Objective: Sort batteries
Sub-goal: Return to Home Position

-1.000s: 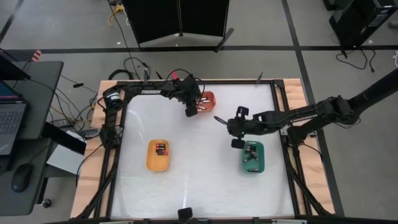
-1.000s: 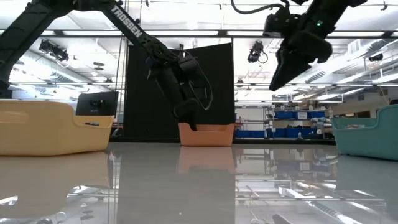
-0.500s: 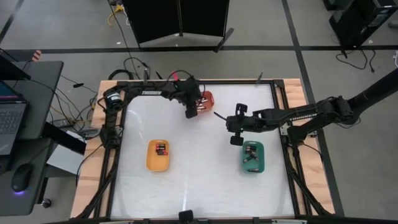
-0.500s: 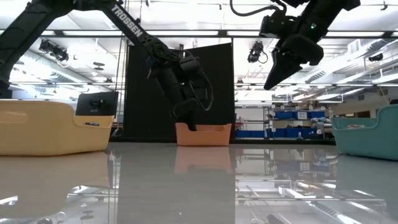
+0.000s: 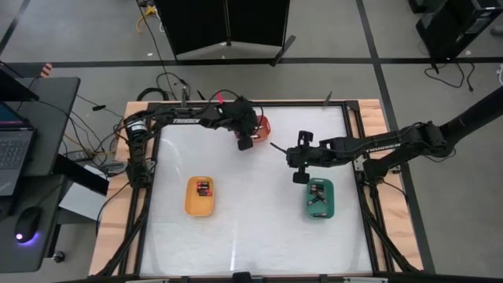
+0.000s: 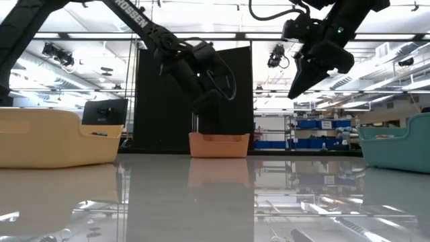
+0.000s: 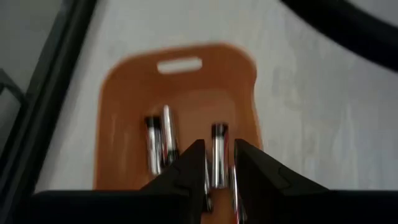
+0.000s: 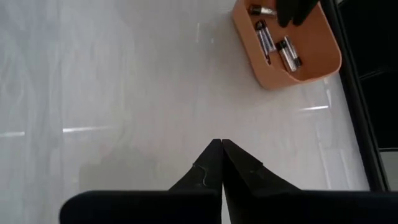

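Note:
An orange tray (image 5: 262, 124) sits on the table at the far middle with several batteries (image 7: 158, 140) lying in it. My left gripper (image 7: 217, 165) hovers open just above the tray's near end and holds nothing. Tray batteries (image 7: 217, 146) show through the gap between its fingers. My right gripper (image 8: 221, 146) is shut and empty. It hangs above bare table (image 8: 124, 93) between the orange tray (image 8: 292, 43) and the green tray (image 5: 320, 198). More batteries lie in the yellow tray (image 5: 200, 196) and in the green tray.
A black frame (image 5: 149, 157) borders the white table. The yellow tray (image 6: 47, 138) stands near left of the middle and the green tray (image 6: 396, 148) near right. The white surface between the trays is bare. A black panel (image 6: 195, 94) stands beyond the far edge.
My left gripper has risen from the orange tray's near rim and now hangs higher above it. My right gripper has shut on nothing, its fingers closing to a point, while it stayed above the table.

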